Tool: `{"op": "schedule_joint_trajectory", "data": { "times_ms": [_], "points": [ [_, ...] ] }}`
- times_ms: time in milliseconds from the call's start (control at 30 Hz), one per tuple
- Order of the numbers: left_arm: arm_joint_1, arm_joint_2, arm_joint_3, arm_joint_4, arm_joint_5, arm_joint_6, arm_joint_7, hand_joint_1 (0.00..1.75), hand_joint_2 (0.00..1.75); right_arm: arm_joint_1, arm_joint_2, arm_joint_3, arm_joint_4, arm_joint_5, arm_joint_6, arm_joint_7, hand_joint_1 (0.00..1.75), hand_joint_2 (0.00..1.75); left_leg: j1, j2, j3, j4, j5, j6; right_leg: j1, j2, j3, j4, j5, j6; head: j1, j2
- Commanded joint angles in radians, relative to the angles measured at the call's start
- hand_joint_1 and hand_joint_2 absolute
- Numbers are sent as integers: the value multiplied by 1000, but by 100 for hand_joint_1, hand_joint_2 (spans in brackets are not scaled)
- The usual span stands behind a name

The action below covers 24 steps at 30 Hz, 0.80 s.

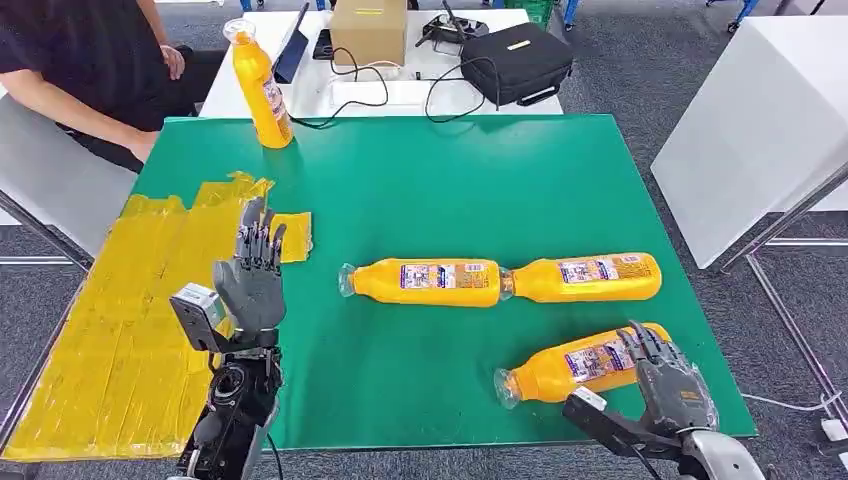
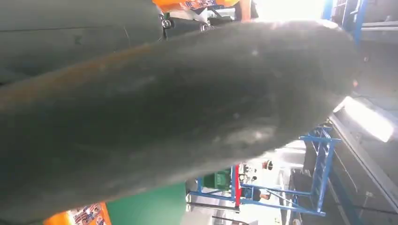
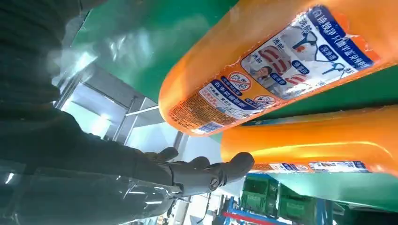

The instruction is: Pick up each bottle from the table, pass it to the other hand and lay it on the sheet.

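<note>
1. Four orange bottles show from the head view: three lie on their sides on the green table [image 1: 450, 190], and one stands upright [image 1: 262, 88] at the far edge, well beyond the left hand.
2. Right hand [image 1: 668, 380] hovers at the table's near edge, fingers spread and holding nothing, their tips at or just over the base end of the nearest bottle [image 1: 583, 362].
3. From the right wrist view, that bottle's labelled body [image 3: 291, 65] sits just beyond the fingertips [image 3: 234, 166], with a gap that suggests no grip yet.
4. Left hand [image 1: 250, 275] is raised upright, fingers extended and apart, empty, above the inner edge of the yellow sheet [image 1: 120, 330].
5. Two more bottles [image 1: 425, 282] [image 1: 590, 277] lie end to end between the hands, farther from the robot than the nearest bottle.
6. Judged step: grasping the nearest bottle. To do it well, the right hand should centre over the labelled middle, not the base end, so the bottle does not swing or roll away when the fingers wrap it.
</note>
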Motion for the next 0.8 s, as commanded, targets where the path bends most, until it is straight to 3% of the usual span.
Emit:
{"op": "schedule_joint_trajectory", "data": {
  "times_ms": [33,300,400,567,800],
  "points": [
    [-52,26,7,77,3,-9,2,0,0,-10,-20,38,48,0,6,5,0,175,0,0,5,-1,-2,1,0,1,4,-1,-1,-3,0,0],
    [-9,14,-11,27,16,-1,10,0,0,65,-39,-42,-46,-31,-6,-13,0,175,0,-1,3,0,-1,1,0,0,3,0,-2,-2,0,0],
    [3,11,-19,50,26,10,-5,0,0,122,0,-132,-124,-49,-11,-94,0,175,-1,-6,5,0,-2,2,0,-4,6,0,-4,-3,0,0],
    [19,16,-15,18,24,13,-3,0,0,119,32,-141,-143,-27,5,-118,0,175,-1,-2,5,0,-3,1,-1,0,4,1,-3,-3,0,0],
    [-2,13,2,33,30,11,10,0,0,94,15,-133,-113,-15,10,-115,0,175,-1,-1,2,0,-1,1,0,0,2,0,-1,-2,0,0]
  ]
}}
